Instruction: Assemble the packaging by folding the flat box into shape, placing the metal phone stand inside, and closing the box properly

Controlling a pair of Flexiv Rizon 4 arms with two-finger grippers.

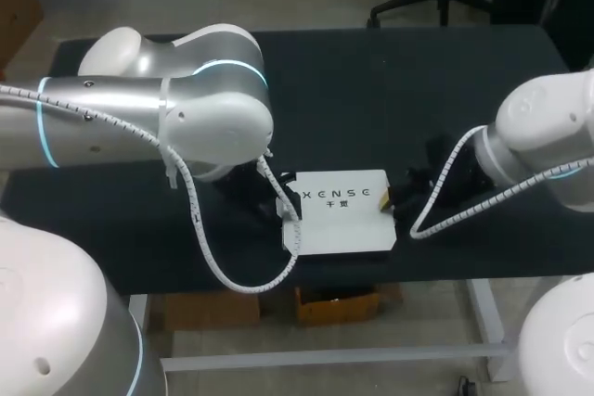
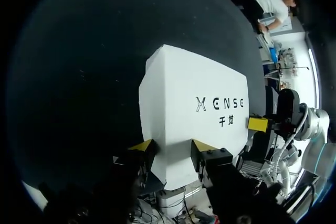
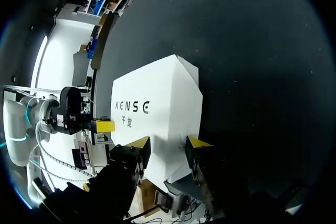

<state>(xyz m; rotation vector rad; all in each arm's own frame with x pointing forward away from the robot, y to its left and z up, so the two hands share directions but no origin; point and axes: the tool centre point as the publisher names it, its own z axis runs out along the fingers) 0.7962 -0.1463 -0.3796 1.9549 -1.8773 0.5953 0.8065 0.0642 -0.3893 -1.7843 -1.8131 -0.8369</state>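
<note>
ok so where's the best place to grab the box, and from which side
Probably take the box by its two short ends, one arm from each side, coming in low along the table. It lies flat, printed face up, and that face looks too broad to span from above; the end walls are shallow. The left gripper and right gripper sit at those ends.

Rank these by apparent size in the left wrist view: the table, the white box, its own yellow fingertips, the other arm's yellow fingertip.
1. table
2. white box
3. left fingertips and right fingertip: each looks alike; left ones are nearer the camera, so unranked.
</note>
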